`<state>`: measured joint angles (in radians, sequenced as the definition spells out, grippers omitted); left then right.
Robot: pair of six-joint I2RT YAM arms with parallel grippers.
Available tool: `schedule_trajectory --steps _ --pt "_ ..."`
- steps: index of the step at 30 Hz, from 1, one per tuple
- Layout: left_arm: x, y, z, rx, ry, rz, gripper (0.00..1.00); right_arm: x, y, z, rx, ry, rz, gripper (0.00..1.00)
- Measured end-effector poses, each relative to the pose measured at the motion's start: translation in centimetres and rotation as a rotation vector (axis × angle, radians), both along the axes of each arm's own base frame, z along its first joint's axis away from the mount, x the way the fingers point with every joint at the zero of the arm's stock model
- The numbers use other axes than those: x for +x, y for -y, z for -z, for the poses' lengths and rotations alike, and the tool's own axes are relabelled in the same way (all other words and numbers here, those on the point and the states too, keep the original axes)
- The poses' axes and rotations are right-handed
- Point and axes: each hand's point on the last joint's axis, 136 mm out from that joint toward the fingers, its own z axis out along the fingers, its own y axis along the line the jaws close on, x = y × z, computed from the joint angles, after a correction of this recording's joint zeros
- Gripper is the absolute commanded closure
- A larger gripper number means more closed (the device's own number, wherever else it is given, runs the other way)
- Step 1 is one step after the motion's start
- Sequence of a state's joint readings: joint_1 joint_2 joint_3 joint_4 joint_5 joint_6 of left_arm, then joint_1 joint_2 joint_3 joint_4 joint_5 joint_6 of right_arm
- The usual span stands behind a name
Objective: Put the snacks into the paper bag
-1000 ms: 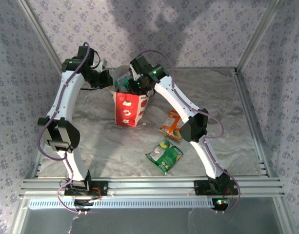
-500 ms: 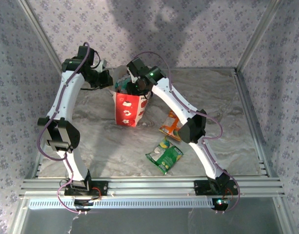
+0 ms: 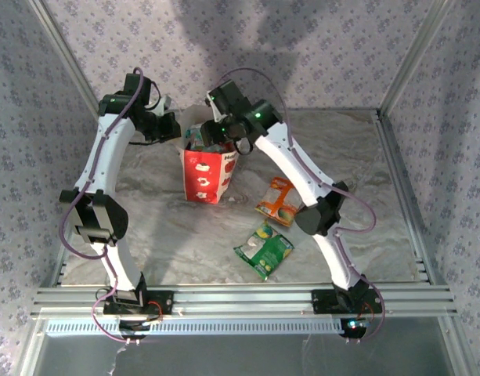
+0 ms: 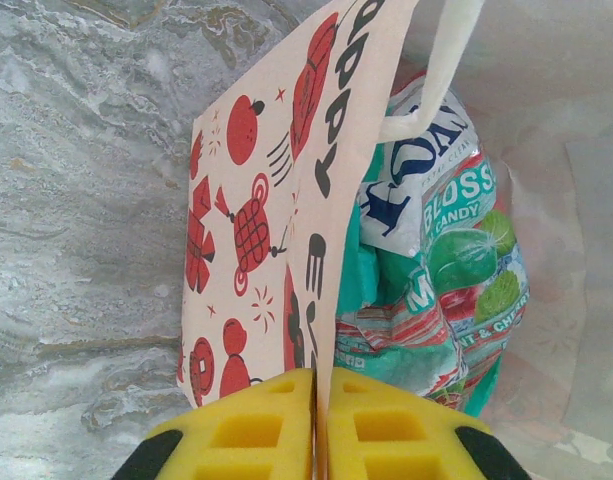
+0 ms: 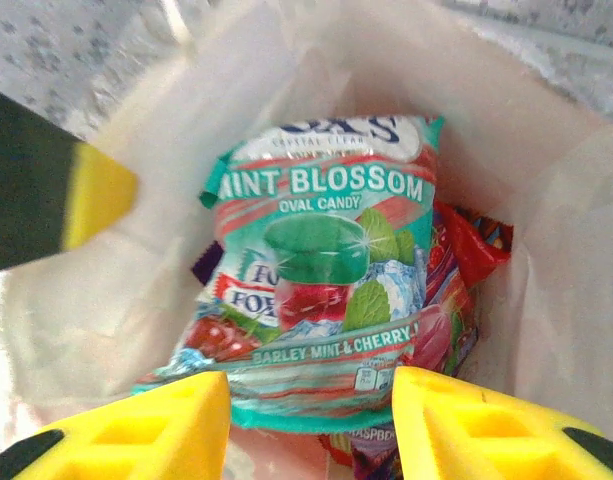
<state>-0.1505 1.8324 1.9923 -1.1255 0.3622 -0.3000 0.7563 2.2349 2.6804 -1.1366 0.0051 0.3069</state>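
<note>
The red-and-white paper bag [image 3: 207, 174] stands upright at the back of the table. My left gripper [image 4: 316, 420] is shut on its left wall [image 4: 256, 250], holding the mouth apart. Over that mouth my right gripper [image 5: 311, 430] is open, with its fingers on either side of the teal snack [image 5: 326, 260], which lies inside the bag. Under the teal packet lie a red packet [image 5: 471, 240] and a purple one [image 5: 386, 455]. The orange snack [image 3: 276, 201] and the green snack [image 3: 265, 248] lie flat on the table to the right of the bag.
Marbled tabletop [image 3: 365, 204] inside an aluminium frame, with patterned walls around it. The right arm's elbow [image 3: 318, 215] hangs just right of the orange packet. My left gripper's yellow finger [image 5: 96, 195] shows at the bag's rim in the right wrist view.
My right gripper has opened over the bag, and the teal packet now rests inside. The right arm's elbow has shifted slightly right. The left arm has kept still.
</note>
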Motion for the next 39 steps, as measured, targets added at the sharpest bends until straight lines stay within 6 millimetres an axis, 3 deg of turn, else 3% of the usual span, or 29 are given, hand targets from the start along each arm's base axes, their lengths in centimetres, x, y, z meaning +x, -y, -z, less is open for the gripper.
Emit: schedule_trajectory --steps 7,15,24,33,35,38,39 --pt "0.0 -0.2 0.0 0.012 0.003 -0.007 0.88 -1.8 2.6 -5.2 0.050 0.072 0.039 0.47" --pt "0.0 -0.2 -0.1 0.011 0.007 -0.008 0.88 -3.2 6.3 -7.5 0.027 0.129 0.109 0.44" --pt "0.0 -0.2 -0.1 0.012 0.007 -0.007 0.87 -1.9 6.6 -6.1 0.009 0.113 0.136 0.40" --pt "-0.1 -0.3 -0.1 0.019 0.003 -0.003 0.85 2.2 6.0 -1.7 -0.003 0.038 0.195 0.39" --pt "-0.2 -0.3 0.0 0.022 0.001 0.002 0.84 3.0 5.9 -0.9 -0.007 0.028 0.207 0.44" --pt "-0.4 -0.4 -0.2 0.027 0.002 0.010 0.82 3.7 5.7 -0.1 -0.014 0.028 0.213 0.81" --pt "-0.4 -0.4 -0.3 0.028 0.004 0.013 0.82 3.8 5.6 0.0 -0.013 0.029 0.214 0.97"
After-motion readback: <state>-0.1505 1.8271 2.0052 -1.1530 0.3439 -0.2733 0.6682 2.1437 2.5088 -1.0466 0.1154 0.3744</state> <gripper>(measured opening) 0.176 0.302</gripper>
